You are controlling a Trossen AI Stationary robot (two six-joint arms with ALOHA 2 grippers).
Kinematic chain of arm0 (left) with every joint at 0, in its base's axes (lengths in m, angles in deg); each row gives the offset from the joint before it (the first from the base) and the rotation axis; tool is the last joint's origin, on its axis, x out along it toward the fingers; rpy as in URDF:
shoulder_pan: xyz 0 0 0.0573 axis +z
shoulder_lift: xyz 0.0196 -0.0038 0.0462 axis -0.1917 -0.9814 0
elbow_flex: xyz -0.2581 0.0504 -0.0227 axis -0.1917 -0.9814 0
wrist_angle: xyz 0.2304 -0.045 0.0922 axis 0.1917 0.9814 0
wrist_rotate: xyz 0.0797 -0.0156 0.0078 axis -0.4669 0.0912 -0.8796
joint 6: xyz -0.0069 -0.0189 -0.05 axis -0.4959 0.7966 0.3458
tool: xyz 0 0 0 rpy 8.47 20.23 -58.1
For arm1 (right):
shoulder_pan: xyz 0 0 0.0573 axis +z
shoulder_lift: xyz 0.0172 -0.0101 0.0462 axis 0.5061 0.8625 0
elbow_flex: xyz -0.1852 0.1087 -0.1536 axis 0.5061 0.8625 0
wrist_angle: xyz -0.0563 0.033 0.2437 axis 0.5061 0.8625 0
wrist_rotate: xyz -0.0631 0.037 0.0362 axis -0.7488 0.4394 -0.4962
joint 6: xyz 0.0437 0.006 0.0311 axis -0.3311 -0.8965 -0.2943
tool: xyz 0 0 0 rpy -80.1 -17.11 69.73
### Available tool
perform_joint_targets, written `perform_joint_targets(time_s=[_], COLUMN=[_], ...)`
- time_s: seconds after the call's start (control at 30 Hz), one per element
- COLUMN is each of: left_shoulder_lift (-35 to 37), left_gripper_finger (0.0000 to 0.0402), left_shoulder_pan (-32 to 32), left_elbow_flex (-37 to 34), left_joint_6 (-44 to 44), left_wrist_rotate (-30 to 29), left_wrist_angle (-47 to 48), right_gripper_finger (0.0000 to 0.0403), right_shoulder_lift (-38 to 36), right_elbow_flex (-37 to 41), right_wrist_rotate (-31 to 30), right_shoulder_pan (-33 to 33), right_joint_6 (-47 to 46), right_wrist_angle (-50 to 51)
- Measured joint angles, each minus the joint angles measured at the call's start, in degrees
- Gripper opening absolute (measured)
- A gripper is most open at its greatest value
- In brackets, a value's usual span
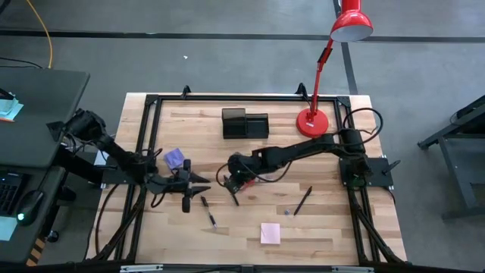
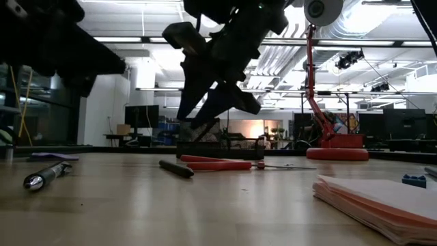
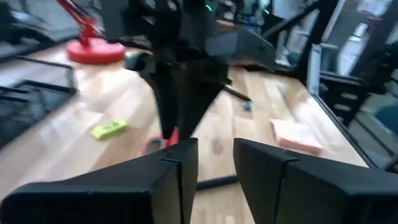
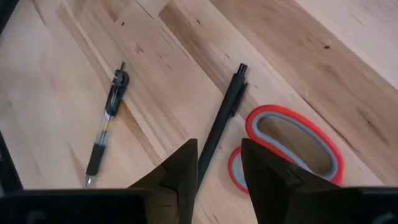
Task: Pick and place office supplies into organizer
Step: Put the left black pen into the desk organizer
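Observation:
The red-handled scissors point(image 2: 218, 164) and a black pen point(image 4: 227, 115) lie flat on the wooden table near its middle. My right gripper point(image 4: 219, 152) hangs open a little above them, slanting down, with the pen showing in the gap below its fingers. It is clear of the table in the low view point(image 2: 194, 119). My left gripper point(image 3: 216, 146) stands open just left of it point(image 1: 198, 180), pointing nearly level at the right gripper, with nothing between its fingers. The black organizer point(image 1: 245, 123) stands at the table's far middle.
A clear-barrelled pen point(image 1: 208, 212), another dark pen point(image 1: 303, 201) and a pink note pad point(image 1: 270, 233) lie toward the near edge. A purple note pad point(image 1: 176, 158) is at the left, and a small yellow piece point(image 3: 109, 129) lies beyond the scissors. The red lamp's base point(image 1: 312, 121) stands right of the organizer.

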State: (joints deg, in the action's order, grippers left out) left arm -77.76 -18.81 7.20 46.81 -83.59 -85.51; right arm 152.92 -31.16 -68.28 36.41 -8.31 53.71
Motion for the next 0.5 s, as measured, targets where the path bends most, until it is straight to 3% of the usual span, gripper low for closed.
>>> perform_joint_targets(time_s=[0.17, 0.5], left_shoulder_lift=[6.2, 21.8], left_gripper_finger=[0.0068, 0.0068], left_shoulder_pan=[-8.7, -16.3], left_elbow_flex=[-1.8, -2.2], left_joint_6=[-3.3, -8.2], left_wrist_rotate=[-9.0, -6.4], left_wrist_angle=[-0.4, 5.5], right_gripper_finger=[0.0119, 0.0119], right_shoulder_lift=[0.0, 4.1], right_elbow_flex=[0.0, -1.2], right_wrist_rotate=[-1.4, 2.2], right_shoulder_pan=[0.2, 0.8], right_joint_6=[0.4, -4.6], right_wrist_angle=[-0.8, -4.6])
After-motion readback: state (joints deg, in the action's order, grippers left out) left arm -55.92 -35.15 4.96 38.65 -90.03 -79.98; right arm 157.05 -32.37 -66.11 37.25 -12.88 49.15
